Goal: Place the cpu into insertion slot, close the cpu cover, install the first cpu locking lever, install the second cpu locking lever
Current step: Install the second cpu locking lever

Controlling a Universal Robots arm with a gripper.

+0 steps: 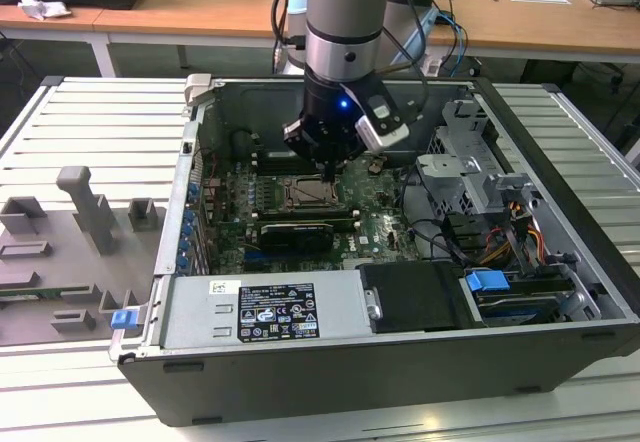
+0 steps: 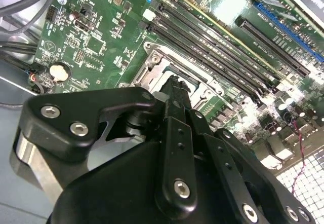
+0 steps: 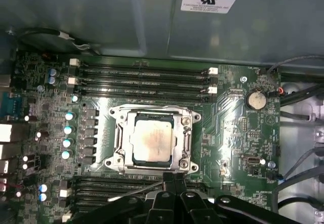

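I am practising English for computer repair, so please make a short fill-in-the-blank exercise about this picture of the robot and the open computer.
1. The cpu lies inside the insertion ____.
2. The cpu cover is a silvery metal ____ lying around the chip.
3. The gripper hangs at the socket's edge, above the ____ circuit board.
4. The round coin ____ sits beside the memory slots.

Missing words: slot; frame; green; battery
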